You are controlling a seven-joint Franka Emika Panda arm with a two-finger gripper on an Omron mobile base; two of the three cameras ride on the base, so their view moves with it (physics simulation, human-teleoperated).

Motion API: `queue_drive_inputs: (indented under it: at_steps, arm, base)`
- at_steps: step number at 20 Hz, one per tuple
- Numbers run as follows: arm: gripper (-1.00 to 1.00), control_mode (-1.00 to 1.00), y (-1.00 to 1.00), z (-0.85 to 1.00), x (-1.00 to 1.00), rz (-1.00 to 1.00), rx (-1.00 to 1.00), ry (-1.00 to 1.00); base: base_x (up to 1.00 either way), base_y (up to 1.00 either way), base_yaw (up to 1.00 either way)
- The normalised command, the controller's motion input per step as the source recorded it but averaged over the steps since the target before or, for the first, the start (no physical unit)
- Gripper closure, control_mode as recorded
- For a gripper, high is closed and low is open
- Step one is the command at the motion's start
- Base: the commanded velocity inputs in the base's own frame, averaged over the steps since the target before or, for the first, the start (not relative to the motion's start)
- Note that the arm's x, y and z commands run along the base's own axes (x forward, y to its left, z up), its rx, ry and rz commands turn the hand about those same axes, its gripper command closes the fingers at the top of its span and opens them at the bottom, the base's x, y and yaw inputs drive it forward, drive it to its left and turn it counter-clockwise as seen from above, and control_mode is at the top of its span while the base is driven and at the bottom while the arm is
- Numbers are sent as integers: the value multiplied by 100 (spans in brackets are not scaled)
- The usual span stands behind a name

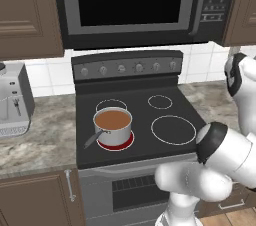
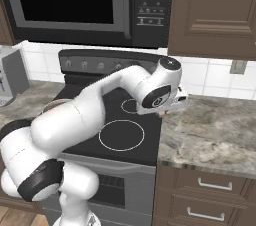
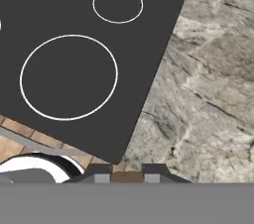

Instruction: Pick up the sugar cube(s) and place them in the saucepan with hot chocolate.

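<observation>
The white jointed robot arm (image 2: 85,115) rises from its base, bends at a dark-banded elbow and reaches forward and to its right. Its wrist turns downward. The dark two-fingered hand (image 3: 127,173) has its fingertips apart.

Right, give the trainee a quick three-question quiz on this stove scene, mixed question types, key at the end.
1. True or false: the saucepan stands on the rear right burner.
2. In the hand view, the gripper hangs over: A) the saucepan, B) the edge where the cooktop meets the stone counter, C) an open drawer.
3. What fills the saucepan?

Key
1. False: it stands on the front left burner, which glows red.
2. B
3. Hot chocolate, a flat reddish-brown surface.
</observation>
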Motion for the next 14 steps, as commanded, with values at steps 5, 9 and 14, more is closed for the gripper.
queue_drive_inputs:
  at_steps: [5, 9, 14]
  arm:
    - [100, -100, 90, 64, -64, -7, -2, -7]
    - [100, -100, 100, 51, -59, -4, -8, -1]
    - [100, -100, 100, 34, -39, 0, -11, 0]
  base:
    - [0, 0, 0]
    - [0, 0, 0]
    - [0, 0, 0]
